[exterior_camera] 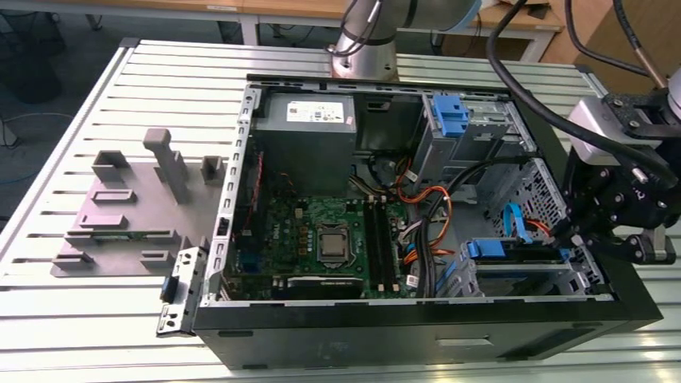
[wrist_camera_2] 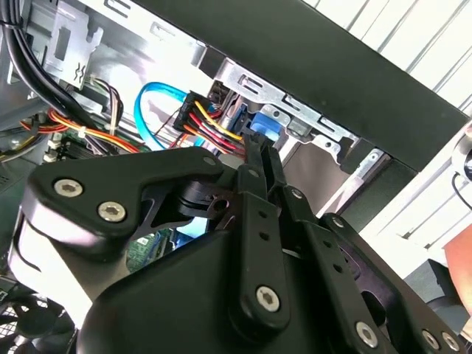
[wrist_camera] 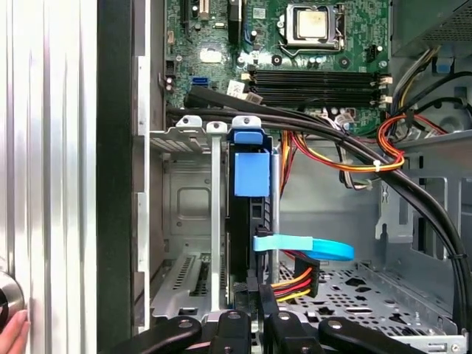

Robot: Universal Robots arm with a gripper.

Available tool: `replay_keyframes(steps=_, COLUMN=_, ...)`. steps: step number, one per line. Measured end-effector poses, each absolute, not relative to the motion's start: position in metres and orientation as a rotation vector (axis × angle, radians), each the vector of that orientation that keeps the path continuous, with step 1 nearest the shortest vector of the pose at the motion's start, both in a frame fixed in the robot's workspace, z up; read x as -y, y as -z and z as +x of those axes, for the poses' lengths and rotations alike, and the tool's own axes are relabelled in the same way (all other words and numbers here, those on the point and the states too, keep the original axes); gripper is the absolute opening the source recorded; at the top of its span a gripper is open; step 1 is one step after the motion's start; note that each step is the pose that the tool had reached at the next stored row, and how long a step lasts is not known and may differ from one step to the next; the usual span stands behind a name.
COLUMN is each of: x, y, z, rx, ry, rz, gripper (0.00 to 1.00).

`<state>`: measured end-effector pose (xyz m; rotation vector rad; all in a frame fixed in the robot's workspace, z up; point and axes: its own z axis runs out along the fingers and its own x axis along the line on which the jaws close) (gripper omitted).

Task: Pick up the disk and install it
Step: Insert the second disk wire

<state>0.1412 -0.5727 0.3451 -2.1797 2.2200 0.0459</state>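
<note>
Standing edgewise in the bay (wrist_camera: 184, 214), disk (wrist_camera: 251, 175) faces gripper (wrist_camera: 256, 308).

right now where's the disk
In the first wrist view the disk sits slotted in the metal drive cage, just ahead of the gripper and beside a blue cable; that cage is at the exterior view's lower right.

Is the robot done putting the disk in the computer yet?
Nearly, it seems. Done: the disk, in its blue bracket, already stands upright in a slot of the metal drive cage inside the computer case. In hand: the hand is right at the disk's near end. Left: I can't tell whether the disk is pushed fully home.
</note>
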Motion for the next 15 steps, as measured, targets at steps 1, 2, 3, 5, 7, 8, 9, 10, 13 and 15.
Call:
replay_keyframes(steps=1, x=0.5728, y=-0.345, z=0.1411, rx=-2.22, ry=-0.046, rz=-2.18, gripper=0.16)
replay_keyframes(steps=2, x=0.5728, y=-0.3451, z=0.1411, rx=-2.22, ry=-0.046, rz=-2.18, gripper=0.16)
replay_keyframes(steps=3, x=0.5729, y=-0.3451, z=0.1411, rx=-2.22, ry=-0.045, rz=-2.18, gripper=0.16)
replay_keyframes(steps=5, x=0.5729, y=-0.3451, z=0.1411, rx=-2.22, ry=-0.045, rz=-2.18, gripper=0.16)
replay_keyframes(steps=7, x=0.5728, y=-0.3449, z=0.1411, rx=-2.22, ry=-0.045, rz=-2.18, gripper=0.16)
replay_keyframes(steps=8, x=0.5728, y=-0.3443, z=0.1411, rx=-2.22, ry=-0.045, rz=-2.18, gripper=0.16)
replay_keyframes(steps=9, x=0.5729, y=-0.3437, z=0.1411, rx=-2.22, ry=-0.045, rz=-2.18, gripper=0.16)
replay_keyframes(steps=10, x=0.5729, y=-0.3433, z=0.1411, rx=-2.22, ry=-0.045, rz=-2.18, gripper=0.16)
replay_keyframes(steps=13, x=0.5729, y=-0.3426, z=0.1411, rx=-2.221, ry=-0.044, rz=-2.181, gripper=0.16)
replay_keyframes(steps=15, x=0.5729, y=-0.3425, z=0.1411, rx=-2.221, ry=-0.044, rz=-2.181, gripper=0.16)
